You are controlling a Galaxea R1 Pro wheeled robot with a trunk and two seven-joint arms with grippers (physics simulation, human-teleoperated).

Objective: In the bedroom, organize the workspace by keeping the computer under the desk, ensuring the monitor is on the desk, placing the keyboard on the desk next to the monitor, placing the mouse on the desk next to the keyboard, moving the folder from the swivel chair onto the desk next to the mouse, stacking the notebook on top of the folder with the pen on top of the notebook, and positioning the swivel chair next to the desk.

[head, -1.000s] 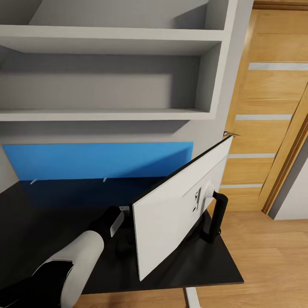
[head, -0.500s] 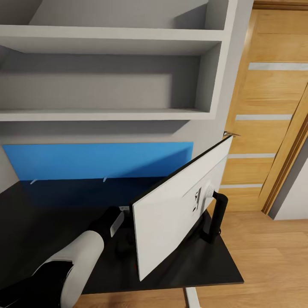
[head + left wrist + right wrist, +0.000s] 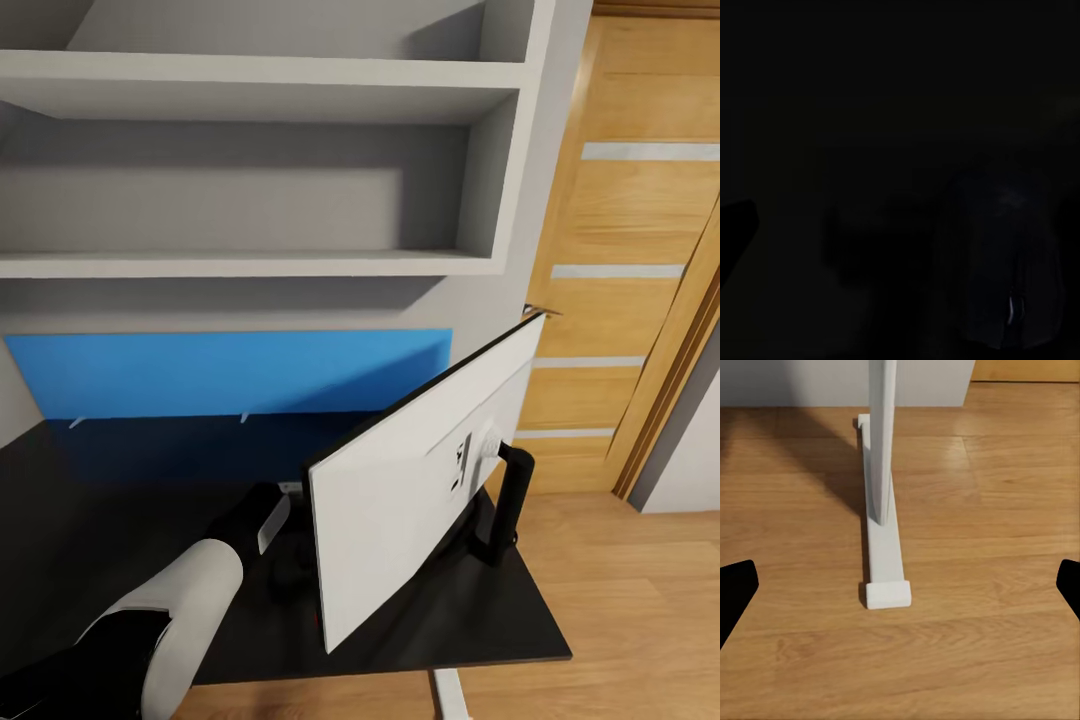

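Right now your head camera looks down on the desk [image 3: 120,500], its black top running to the bright blue back panel, with grey wall shelves [image 3: 250,265] above and a wooden door [image 3: 620,250] off to the right. The monitor [image 3: 400,500] stands on the desk near its right end, turned so you see its white back; a thin black edge lines the top, and a black stem joins the panel to the base, which is mostly hidden behind the screen. Your left arm [image 3: 190,590] reaches across the desktop toward the monitor's lower left corner, and the left gripper is hidden in the dark there, so you cannot tell how its jaws stand. Your right wrist camera faces the wooden floor [image 3: 967,660] and the desk's white pedestal leg [image 3: 883,547]; the right gripper [image 3: 900,585] has its jaws spread wide, holding nothing.
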